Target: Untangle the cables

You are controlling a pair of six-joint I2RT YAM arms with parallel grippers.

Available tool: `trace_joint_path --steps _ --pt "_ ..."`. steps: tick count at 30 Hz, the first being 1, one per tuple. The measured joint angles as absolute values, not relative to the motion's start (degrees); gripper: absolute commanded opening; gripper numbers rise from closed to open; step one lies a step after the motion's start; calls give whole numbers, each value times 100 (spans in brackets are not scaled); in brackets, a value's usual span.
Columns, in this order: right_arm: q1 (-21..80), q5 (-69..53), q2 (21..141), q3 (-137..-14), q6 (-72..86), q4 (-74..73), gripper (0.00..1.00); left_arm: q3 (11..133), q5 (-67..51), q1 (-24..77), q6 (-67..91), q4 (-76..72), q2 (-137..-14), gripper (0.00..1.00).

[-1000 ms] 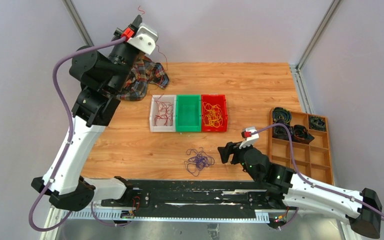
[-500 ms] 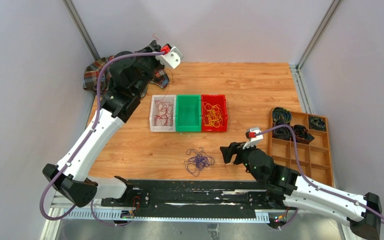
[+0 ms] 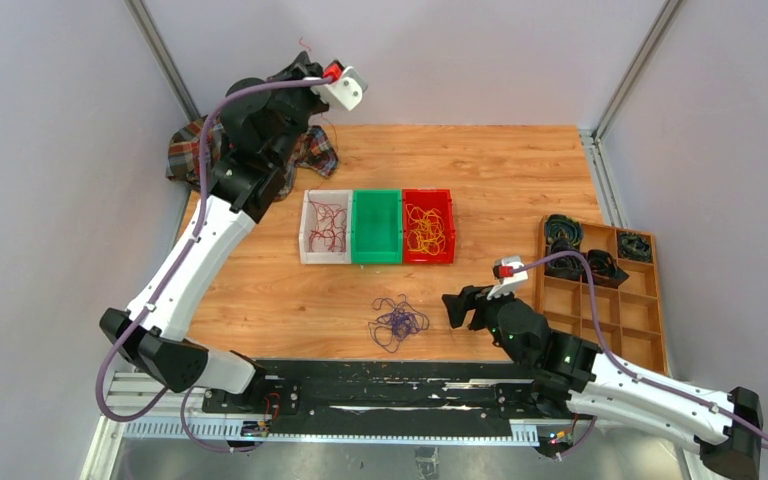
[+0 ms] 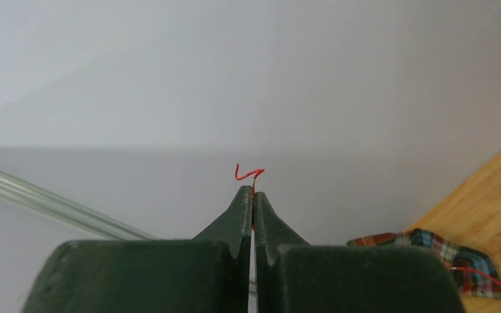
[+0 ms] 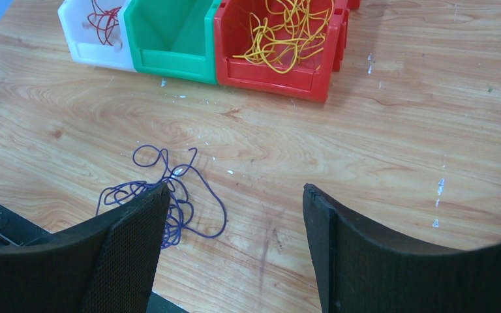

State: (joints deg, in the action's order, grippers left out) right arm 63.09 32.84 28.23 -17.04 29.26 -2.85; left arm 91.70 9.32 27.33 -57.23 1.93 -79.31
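Note:
My left gripper [image 3: 298,68] is raised high over the table's far left corner, shut on a thin dark red cable [image 4: 248,173] whose kinked end sticks out above the fingertips; it also shows in the left wrist view [image 4: 253,190]. More red cable lies in the white bin [image 3: 308,226]. Yellow-orange cables [image 3: 426,228] lie in the red bin [image 3: 450,228]. A purple cable tangle [image 3: 397,322] lies on the table near the front. My right gripper [image 3: 457,305] is open and empty just right of it, low over the wood; in the right wrist view [image 5: 235,192] the tangle [image 5: 181,207] sits by its left finger.
An empty green bin [image 3: 376,226] stands between the white and red bins. A plaid cloth [image 3: 190,145] lies at the far left corner under the left arm. A wooden divided tray [image 3: 600,300] with black coiled rings stands at the right edge.
The left arm has stretched out and swung its gripper rightward and down with the red cable, uncovering the cloth's left part. The right gripper has barely moved.

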Motion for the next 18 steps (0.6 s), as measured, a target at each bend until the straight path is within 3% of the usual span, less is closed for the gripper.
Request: trace_joint_path --steps 7,18 --pt "6309 3284 2880 -1704 2930 -287 74 9730 921 2731 -5717 119 -8023 1" --pt "6309 3380 2571 -1688 2976 -471 74 8621 812 2720 -5675 351 -7776 1"
